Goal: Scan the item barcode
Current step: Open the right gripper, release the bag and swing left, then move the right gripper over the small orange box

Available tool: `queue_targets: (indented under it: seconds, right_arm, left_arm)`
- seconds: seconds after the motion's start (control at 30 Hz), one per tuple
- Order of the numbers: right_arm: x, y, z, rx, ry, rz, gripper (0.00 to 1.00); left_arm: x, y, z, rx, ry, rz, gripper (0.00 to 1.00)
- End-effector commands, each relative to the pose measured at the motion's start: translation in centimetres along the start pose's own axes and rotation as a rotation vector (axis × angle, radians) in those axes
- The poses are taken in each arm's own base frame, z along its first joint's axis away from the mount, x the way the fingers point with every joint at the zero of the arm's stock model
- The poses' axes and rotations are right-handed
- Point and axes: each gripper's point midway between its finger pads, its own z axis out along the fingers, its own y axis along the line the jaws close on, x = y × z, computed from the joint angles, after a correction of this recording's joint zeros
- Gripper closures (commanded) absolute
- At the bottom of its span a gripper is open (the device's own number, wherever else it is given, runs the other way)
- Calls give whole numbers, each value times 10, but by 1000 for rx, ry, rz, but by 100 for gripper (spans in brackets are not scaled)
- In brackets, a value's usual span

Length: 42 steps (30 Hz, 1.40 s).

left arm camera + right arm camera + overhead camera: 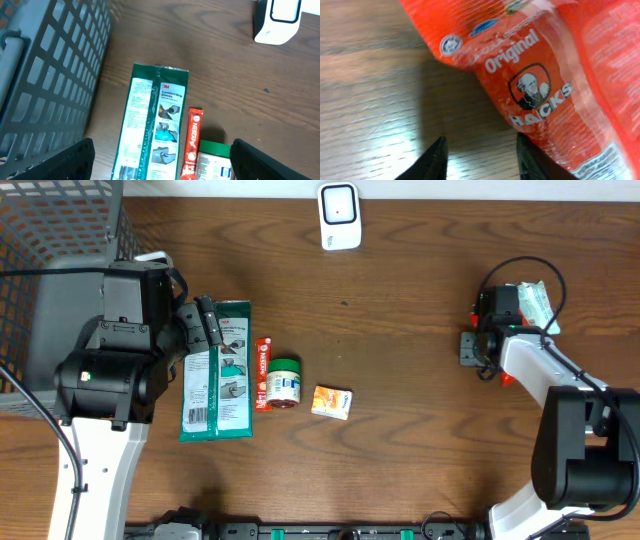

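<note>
**Item:** Hacks bag [535, 90], red glossy film, creased and crinkled, printed "Original" over a bearded-man emblem. It lies flat at the far right of the tabletop [400, 330], close to that edge.

**Right hand** [482, 160]: dark fingers parted with bare wood between them and nothing gripped. The bag sits just beyond the tips and beside the right-hand finger. Whether it touches that finger cannot be told.

**Scanner** [339, 217]: white moulded plastic with rounded corners, upright at the far middle edge, well apart from the bag. A broad stretch of open wood separates the two.

**Tabletop:** dark brown wood grain with a smooth sheen.

**Left cluster, in a row:**
- glove pack [155, 120], a long, flat green-and-white packet
- red stick sachet, narrow, just beside the pack
- jar [284, 382], round with a green lid, against the sachet
- orange box [331, 402], small, slightly apart from the jar

**Left hand** [161, 150]: fingers spread wide and empty, above the glove pack.

**Basket** [50, 75]: grey lattice with square openings, standing along the left edge.
</note>
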Motion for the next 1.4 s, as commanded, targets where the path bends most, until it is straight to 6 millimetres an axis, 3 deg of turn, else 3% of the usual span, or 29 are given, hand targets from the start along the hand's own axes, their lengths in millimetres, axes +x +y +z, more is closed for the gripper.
queue_targets:
  seconds: [0.0,0.07,0.1,0.17,0.23,0.27,0.37,0.47,0.5,0.63,0.77,0.97,1.2,1.37]
  right_arm:
    - [-1,-3,-2,-24,-6,102,51]
    - [-3,14,-4,-122,-5,62,45]
    - [-6,33,-11,-228,-9,6,40]
    - [-9,56,-25,-352,-13,-52,38]
    - [-11,79,-42,-471,-12,-92,36]
    - [-10,106,-64,-599,1,-122,35]
    - [-3,140,-89,-708,10,-199,34]
    - [11,176,-107,-766,-26,-388,31]
    - [21,199,-117,-793,-54,-513,28]
    - [54,243,-132,-791,-107,-813,21]
    - [69,255,-129,-662,-117,-920,29]
    - [94,282,-141,-612,-151,-1049,38]
    - [107,286,-142,-461,-173,-1099,45]
    - [117,294,-147,-432,-193,-1121,60]
  left_arm:
    - [-2,2,0,-9,-5,-11,13]
    - [-2,2,0,-9,-5,-11,13]
    - [-2,2,0,-10,-5,-11,13]
    - [-2,2,0,-10,-5,-11,14]
    - [-2,2,0,-9,-5,-11,13]
    - [-2,2,0,-9,-5,-11,13]
    - [-2,2,0,-9,-5,-11,13]
    - [-2,2,0,-9,-5,-11,13]
    - [-2,2,0,-9,-5,-11,13]
    - [-2,2,0,-9,-5,-11,13]
    - [-2,2,0,-9,-5,-11,13]
    - [-2,2,0,-9,-4,-11,13]
    - [-2,2,0,-9,-5,-11,13]
    - [-2,2,0,-9,-5,-11,13]
